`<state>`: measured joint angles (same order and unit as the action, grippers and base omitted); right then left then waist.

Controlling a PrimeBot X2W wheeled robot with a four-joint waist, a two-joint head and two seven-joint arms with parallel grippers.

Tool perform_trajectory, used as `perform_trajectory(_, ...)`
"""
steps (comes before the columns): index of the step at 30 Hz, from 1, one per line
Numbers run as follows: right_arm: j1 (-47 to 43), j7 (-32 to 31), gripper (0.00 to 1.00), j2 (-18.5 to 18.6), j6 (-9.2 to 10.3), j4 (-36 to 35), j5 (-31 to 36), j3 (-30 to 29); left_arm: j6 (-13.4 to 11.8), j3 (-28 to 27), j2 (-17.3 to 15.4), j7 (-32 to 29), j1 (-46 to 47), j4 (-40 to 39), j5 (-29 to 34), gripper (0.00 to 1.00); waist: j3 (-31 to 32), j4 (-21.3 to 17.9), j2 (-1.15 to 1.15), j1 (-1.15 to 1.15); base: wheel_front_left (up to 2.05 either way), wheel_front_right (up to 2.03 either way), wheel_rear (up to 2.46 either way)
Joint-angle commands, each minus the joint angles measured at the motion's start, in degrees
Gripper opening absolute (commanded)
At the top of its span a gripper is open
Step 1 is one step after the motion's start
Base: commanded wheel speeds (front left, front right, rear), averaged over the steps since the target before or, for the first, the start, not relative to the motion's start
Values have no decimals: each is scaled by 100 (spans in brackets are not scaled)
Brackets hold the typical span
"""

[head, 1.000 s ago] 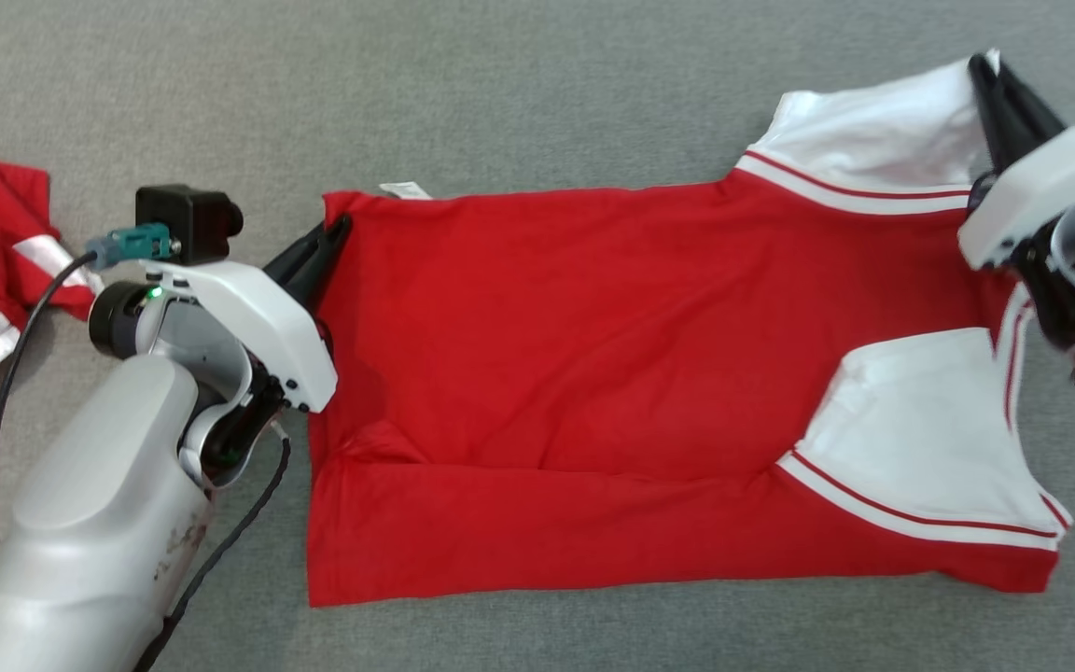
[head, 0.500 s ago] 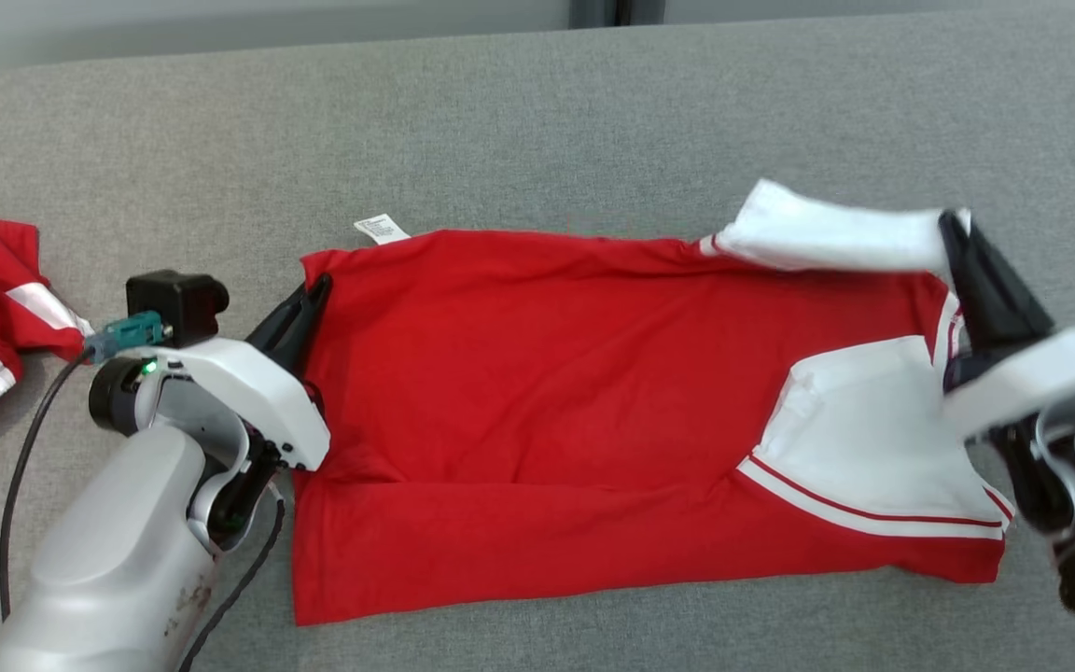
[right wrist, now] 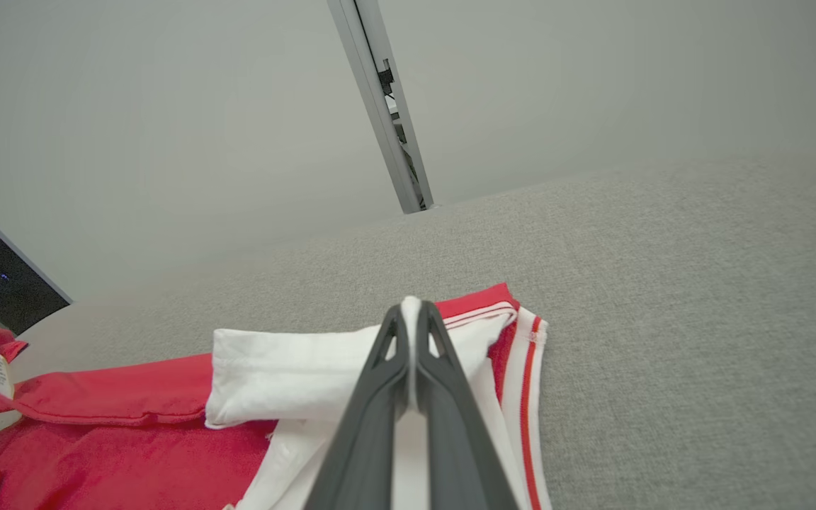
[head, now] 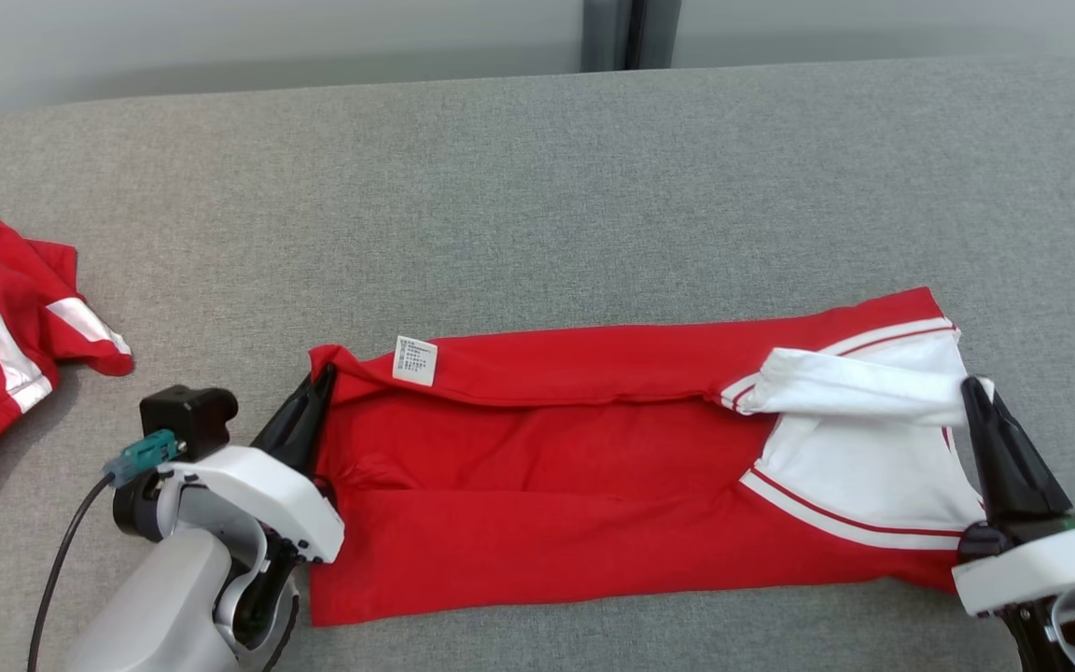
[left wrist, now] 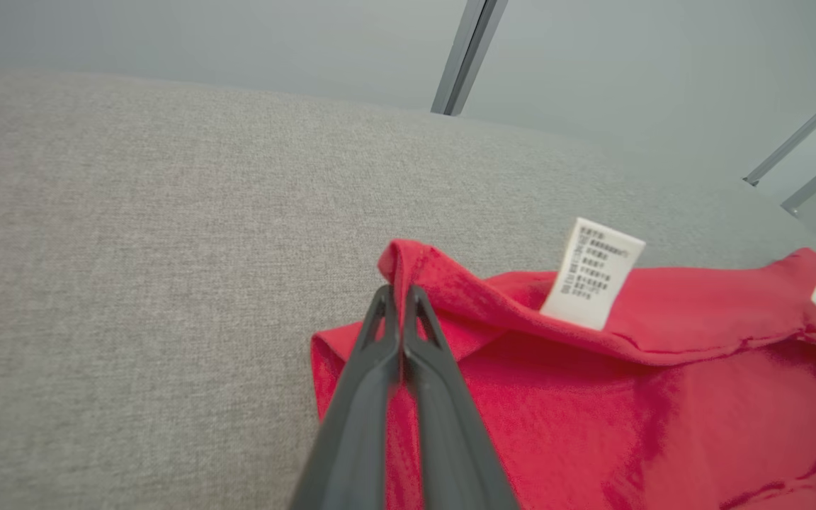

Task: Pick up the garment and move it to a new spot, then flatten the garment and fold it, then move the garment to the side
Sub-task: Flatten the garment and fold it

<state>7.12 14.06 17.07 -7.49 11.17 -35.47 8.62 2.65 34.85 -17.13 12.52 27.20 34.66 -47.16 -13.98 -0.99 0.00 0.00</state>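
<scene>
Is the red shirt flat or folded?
Partly folded: the shirt has its far edge doubled over toward the near side, label showing. The left gripper pinches its red corner, the right gripper its white sleeve.

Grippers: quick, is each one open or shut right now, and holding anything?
Left gripper: shut, pinching the red shirt at its corner by the label.
Right gripper: shut, pinching the shirt's white sleeve.
</scene>
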Motion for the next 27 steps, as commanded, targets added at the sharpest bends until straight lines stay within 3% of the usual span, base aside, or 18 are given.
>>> perform_trajectory(1, -70, -30, 0, 7, -2, -47, 27, -54, -16, -34, -19, 43, -52, 30, -57, 0, 6, 6, 0, 0, 0, 0, 0)
perform_trajectory(15, -551, -423, 0, -224, -2, 91, 234, -237, 80, -63, 157, 206, -360, 356, -101, 0, 254, 26, 0, 0, 0, 0, 0)
perform_trajectory(16, -542, -425, 0, -229, -2, 99, 243, -233, 86, -56, 150, 218, -363, 378, -67, 6, 277, 28, 0, 0, 0, 0, 0)
perform_trajectory(17, -531, -411, 39, -229, -2, 107, 269, -242, 89, -70, 150, 229, -357, 369, -20, 45, 301, 32, 0, 0, 0, 0, 0)
perform_trajectory(18, -540, -414, 100, -232, -2, 127, 297, -238, 94, -91, 157, 237, -379, 362, 8, 95, 326, 32, 0, 0, 0, 0, 0)
perform_trajectory(19, -553, -380, 100, -243, -2, 135, 298, -261, 91, -107, 166, 245, -410, 358, 51, 100, 352, 37, 0, 0, 0, 0, 0)
perform_trajectory(22, -596, -349, 100, -218, -2, 140, 322, -320, 104, -265, 178, 268, -507, 213, 149, 100, 439, 53, 0, 0, 0, 0, 0)
perform_trajectory(27, -607, -408, 100, -115, -2, 166, 344, -441, -62, -1096, 229, 270, -887, -546, 611, 100, 592, 129, 0, 0, 0, 0, 0)
